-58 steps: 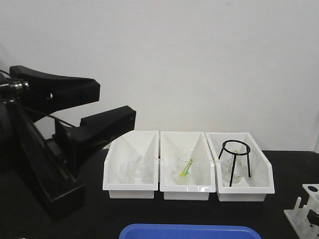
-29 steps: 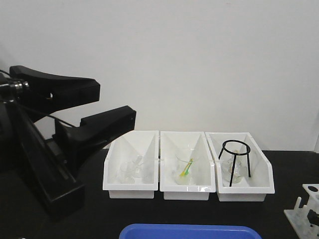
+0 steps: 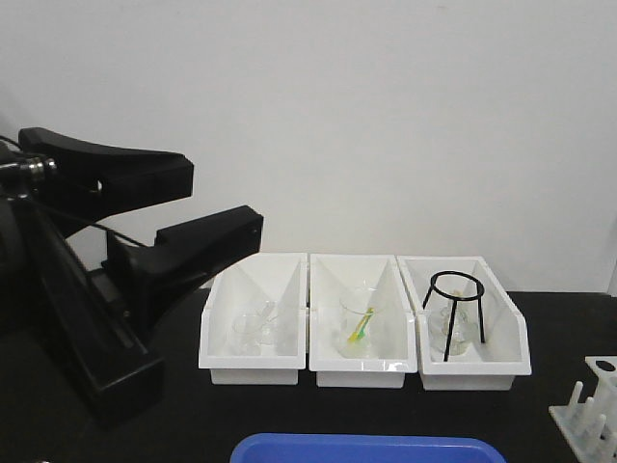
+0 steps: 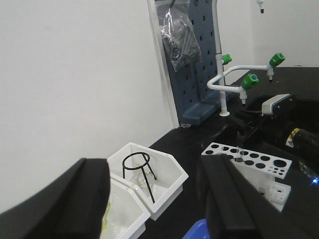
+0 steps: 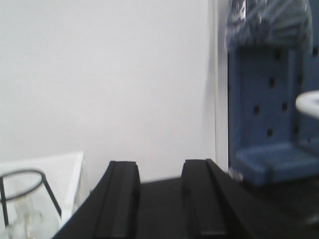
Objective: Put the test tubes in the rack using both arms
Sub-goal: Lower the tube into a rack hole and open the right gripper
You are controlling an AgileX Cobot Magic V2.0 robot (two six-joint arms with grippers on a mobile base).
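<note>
Currently my left claw (image 4: 154, 174) gapes wide, white holed plastic rack (image 4: 249, 158) beyond its right finger; my right claw (image 5: 159, 167) narrowly parted.

Between the left gripper (image 3: 224, 201)'s spread fingers (image 4: 229, 199) the gap is free; straight ahead stands a white bin (image 4: 172, 181) holding a black tripod stand (image 4: 139, 167) — bare tabletop (image 4: 197, 137) beyond it. Beside one finger the rack (image 4: 249, 159) blocks the way, the right arm (image 4: 279, 117) close behind. Ahead of the right gripper (image 5: 159, 169)'s fingers — open tabletop, then wall (image 5: 99, 74).
</note>
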